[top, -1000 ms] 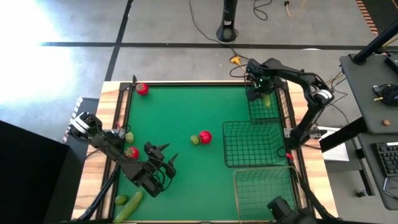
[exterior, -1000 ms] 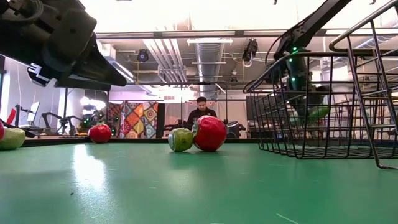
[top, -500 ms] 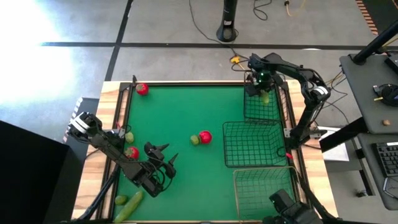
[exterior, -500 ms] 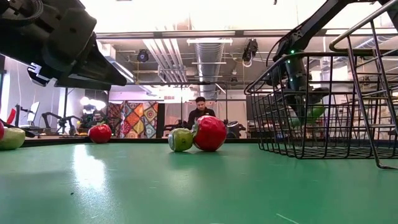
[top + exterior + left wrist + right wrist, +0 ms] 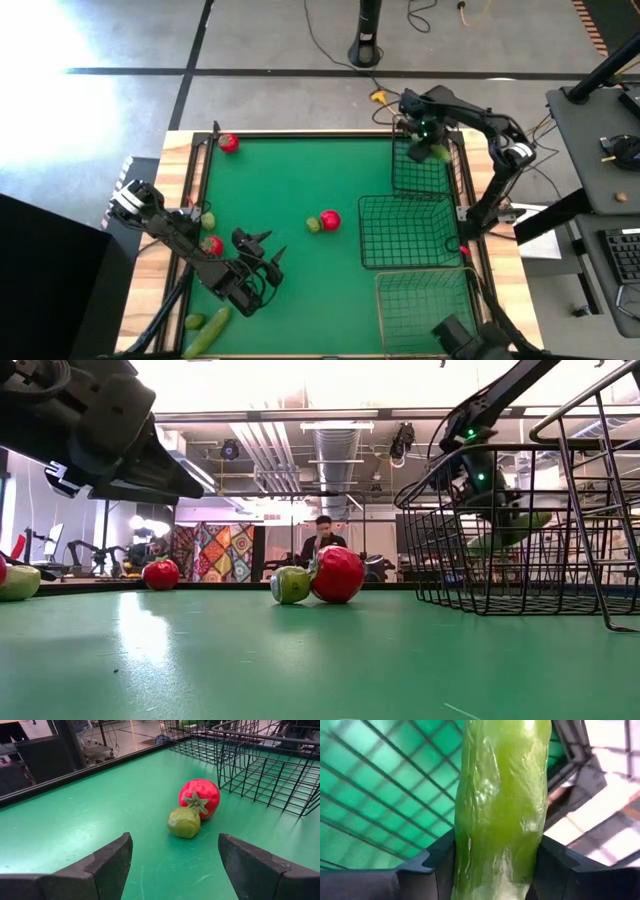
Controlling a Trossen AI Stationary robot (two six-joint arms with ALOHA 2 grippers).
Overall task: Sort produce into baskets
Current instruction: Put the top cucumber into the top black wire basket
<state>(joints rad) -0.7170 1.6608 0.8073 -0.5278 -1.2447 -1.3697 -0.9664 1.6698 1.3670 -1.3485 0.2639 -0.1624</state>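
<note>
My right gripper (image 5: 425, 133) is at the far right, shut on a long green cucumber (image 5: 438, 152) over the narrow dark wire basket (image 5: 420, 178). My left gripper (image 5: 262, 262) is open and empty at the near left, facing a red fruit (image 5: 200, 797) and the yellow-green fruit (image 5: 184, 821) touching it at mid-table. A second red fruit (image 5: 229, 143) lies in the far left corner and a third (image 5: 212, 244) by the left arm. The other cucumber (image 5: 210, 331) lies at the near left edge beside a yellow-green fruit (image 5: 194, 321). My right gripper pinches the cucumber between its two fingers (image 5: 440, 865), one on each long side (image 5: 470, 855). The fingers lie across it, and most of its length sticks out beyond them. The cucumber (image 5: 510, 530) is lifted clear and hangs slanted within the basket's wire walls.
The larger dark square basket (image 5: 410, 232) stands nearer than the narrow one, and the paler wire basket (image 5: 425, 305) stands at the near right. Another yellow-green fruit (image 5: 208, 220) lies by the left edge. A raised rim (image 5: 300, 133) runs round the green table. A person sits in the room behind.
My right gripper has shifted slightly toward the table's right edge over the narrow basket and tipped. The cucumber, which hung nearly straight down, now slants with its free end swung toward the right.
</note>
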